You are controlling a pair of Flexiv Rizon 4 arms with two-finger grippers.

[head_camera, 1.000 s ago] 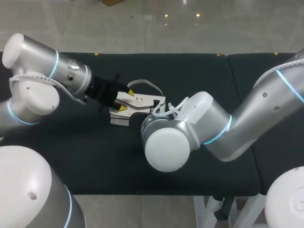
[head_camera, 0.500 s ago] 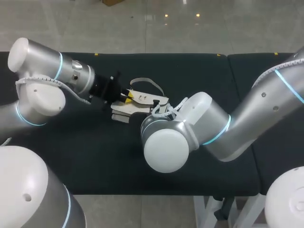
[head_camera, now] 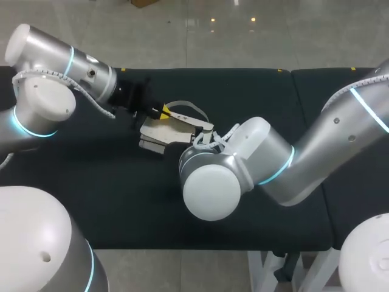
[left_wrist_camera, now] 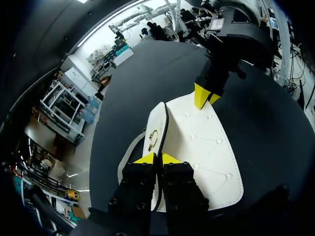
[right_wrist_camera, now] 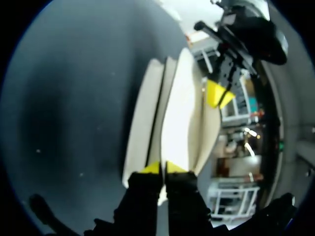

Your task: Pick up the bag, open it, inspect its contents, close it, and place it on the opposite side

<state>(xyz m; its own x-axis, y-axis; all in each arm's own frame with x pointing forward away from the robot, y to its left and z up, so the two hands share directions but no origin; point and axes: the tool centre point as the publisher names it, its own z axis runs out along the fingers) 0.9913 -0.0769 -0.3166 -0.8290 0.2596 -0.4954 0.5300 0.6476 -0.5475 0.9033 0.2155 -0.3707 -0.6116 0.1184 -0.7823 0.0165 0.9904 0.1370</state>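
Note:
A white bag (head_camera: 159,131) with a flap and a thin strap (head_camera: 189,109) sits near the middle of the dark table. My left gripper (head_camera: 163,112) is shut on the bag's flap edge at its left end. In the left wrist view this gripper (left_wrist_camera: 157,158) pinches the flap of the bag (left_wrist_camera: 206,147), and the right gripper's yellow tips (left_wrist_camera: 204,96) hold the far end. My right gripper (right_wrist_camera: 160,168) is shut on a thin panel of the bag (right_wrist_camera: 172,113). In the head view the right wrist hides it.
The table top is a dark padded mat (head_camera: 121,201), and a second mat (head_camera: 340,91) adjoins it on the right. My right arm's bulky wrist (head_camera: 213,188) hangs over the table just in front of the bag.
My left gripper went from open around the bag's left end to shut on the flap, then drew up and back, lifting that edge. The right arm stayed put.

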